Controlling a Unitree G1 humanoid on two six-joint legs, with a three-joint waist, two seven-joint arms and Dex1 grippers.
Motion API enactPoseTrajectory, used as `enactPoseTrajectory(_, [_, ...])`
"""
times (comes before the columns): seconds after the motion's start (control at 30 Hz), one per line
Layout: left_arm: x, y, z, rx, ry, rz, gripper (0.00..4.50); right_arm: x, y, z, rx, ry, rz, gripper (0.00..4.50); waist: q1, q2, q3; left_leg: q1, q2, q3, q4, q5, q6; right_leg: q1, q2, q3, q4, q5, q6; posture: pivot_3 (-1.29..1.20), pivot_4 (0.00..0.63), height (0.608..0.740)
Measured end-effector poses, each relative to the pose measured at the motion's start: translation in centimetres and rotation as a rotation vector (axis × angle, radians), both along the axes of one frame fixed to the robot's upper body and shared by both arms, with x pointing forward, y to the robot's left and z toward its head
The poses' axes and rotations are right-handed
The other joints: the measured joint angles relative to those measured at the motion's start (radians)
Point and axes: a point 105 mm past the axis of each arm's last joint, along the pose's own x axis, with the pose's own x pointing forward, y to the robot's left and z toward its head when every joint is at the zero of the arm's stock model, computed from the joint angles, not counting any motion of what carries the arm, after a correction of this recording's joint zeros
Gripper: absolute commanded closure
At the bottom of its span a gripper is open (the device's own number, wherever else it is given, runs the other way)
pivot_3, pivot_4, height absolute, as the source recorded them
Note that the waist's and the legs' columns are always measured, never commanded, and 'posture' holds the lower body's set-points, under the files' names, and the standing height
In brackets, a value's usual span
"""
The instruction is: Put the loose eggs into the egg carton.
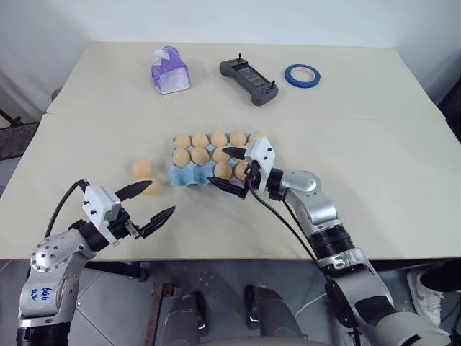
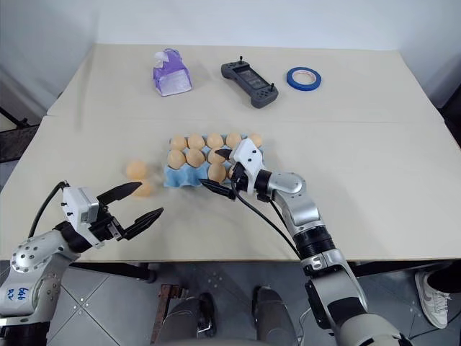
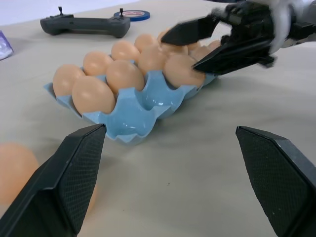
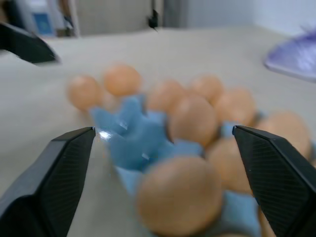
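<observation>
Left pincer (image 1: 155, 203) wide | loose eggs (image 1: 142, 169) just beyond | right pincer (image 1: 229, 170) wide over egg carton (image 1: 184, 176)

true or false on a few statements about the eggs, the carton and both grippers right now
1. The right gripper is open over the near row of the light blue moulded egg carton. True.
2. The left gripper holds a tan-brown egg. False: it is open and holds nothing.
3. Two loose tan-brown eggs lie on the beige table to the carton's left. True.
4. The purple tissue pack sits inside the carton. False: it stands apart at the table's far side.
5. Every cup of the carton is filled. False: the near-left cups are bare blue.
</observation>
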Motion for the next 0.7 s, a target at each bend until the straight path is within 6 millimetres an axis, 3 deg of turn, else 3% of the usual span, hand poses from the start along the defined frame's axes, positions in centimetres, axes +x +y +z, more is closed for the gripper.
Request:
enactPoseTrajectory(0.07, [-0.1, 0.5, -0.2, -0.001, 0.006, 0.025, 0.0, -0.3, -0.9, 0.3, -0.012, -0.021, 0.008, 0.01, 0.0, 0.0, 0.0, 0.0, 0.0, 0.0, 0.001, 0.0, 0.0, 0.0, 0.0, 0.0, 0.0, 0.0, 0.0, 0.0, 0.15, 0.74])
enactPoseTrajectory(0.23, [-1.1, 3.3, -0.6, 0.006, 0.021, 0.157, 0.0, -1.3, -6.5, -0.8, -0.045, -0.028, -0.031, 0.01, 0.011, 0.0, 0.0, 0.0, 0.0, -0.001, 0.0, -0.001, 0.001, 0.001, -0.001, 0.0, -0.003, 0.0, 0.0, 0.0, 0.15, 0.74])
enactPoseTrajectory(0.33, [-1.8, 4.9, -0.9, -0.006, 0.023, 0.254, 0.0, -2.8, -8.5, -0.7, -0.01, -0.041, 0.012, 0.01, 0.01, 0.0, 0.0, 0.0, 0.0, 0.0, -0.001, -0.001, 0.001, 0.001, 0.0, 0.0, -0.003, 0.0, -0.001, 0.0, 0.15, 0.74])
enactPoseTrajectory(0.47, [-4.0, 8.6, -2.3, -0.031, 0.062, 0.45, 0.0, -4.8, -13.2, -1.8, 0.008, -0.009, -0.004, 0.01, 0.013, 0.0, 0.0, 0.001, 0.0, 0.0, -0.001, -0.002, 0.001, 0.001, 0.0, 0.0, -0.005, 0.0, -0.001, 0.0, 0.15, 0.74])
enactPoseTrajectory(0.6, [-4.3, 9.3, -2.3, -0.082, 0.052, 0.51, 0.0, -6.1, -13.7, -3.6, 0.001, 0.007, 0.028, 0.01, 0.023, 0.0, 0.0, 0.001, 0.004, -0.001, 0.005, -0.003, 0.0, 0.003, 0.004, -0.001, -0.005, 0.002, -0.004, 0.0, 0.15, 0.74])
enactPoseTrajectory(0.7, [-4.4, 9.0, -2.3, -0.085, 0.052, 0.5, 0.0, -6.3, -13.2, -3.4, 0.043, -0.034, 0.035, 0.01, 0.022, 0.0, 0.0, 0.0, 0.008, -0.001, 0.005, -0.003, 0.0, 0.006, 0.009, 0.0, -0.018, 0.006, -0.015, 0.0, 0.15, 0.74])
